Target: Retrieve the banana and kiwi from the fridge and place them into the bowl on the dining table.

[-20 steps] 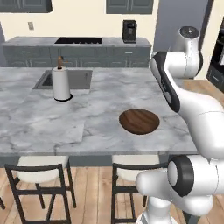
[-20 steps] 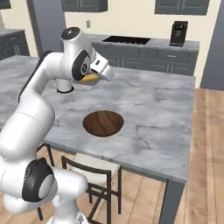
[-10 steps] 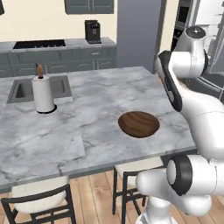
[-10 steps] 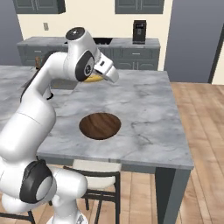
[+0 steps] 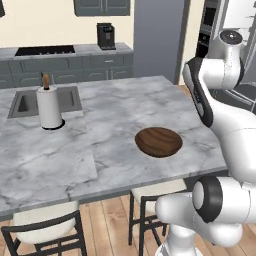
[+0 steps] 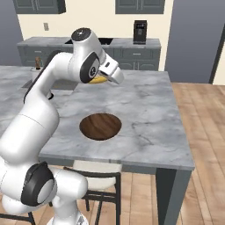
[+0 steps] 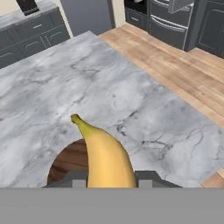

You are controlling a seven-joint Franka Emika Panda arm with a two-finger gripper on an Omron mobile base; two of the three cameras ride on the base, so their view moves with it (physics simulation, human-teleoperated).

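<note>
My gripper [image 7: 109, 180] is shut on the banana [image 7: 105, 157], a curved yellow fruit with a dark tip that sticks out ahead of the fingers. It hangs above the marble dining table [image 7: 109, 87], over the near rim of the dark brown bowl [image 7: 68, 161]. In the right base view the gripper [image 6: 103, 80] holds the banana [image 6: 99, 81] up behind the bowl [image 6: 100, 126], well above the dining table [image 6: 145, 110]. The bowl [image 5: 159, 141] looks empty. The steel fridge [image 7: 173, 28] stands across the wood floor. The kiwi is out of view.
A paper towel roll [image 5: 50, 107] stands beside a sink [image 5: 20, 102] at the table's far left. A coffee machine [image 5: 105, 36] sits on the dark back counter. Stools [image 5: 45, 230] are tucked under the table's near edge. Wood floor [image 6: 197, 132] lies to the right.
The whole picture has shifted, so the base has driven around the table. The arm keeps the banana held at the same height above the table by the bowl.
</note>
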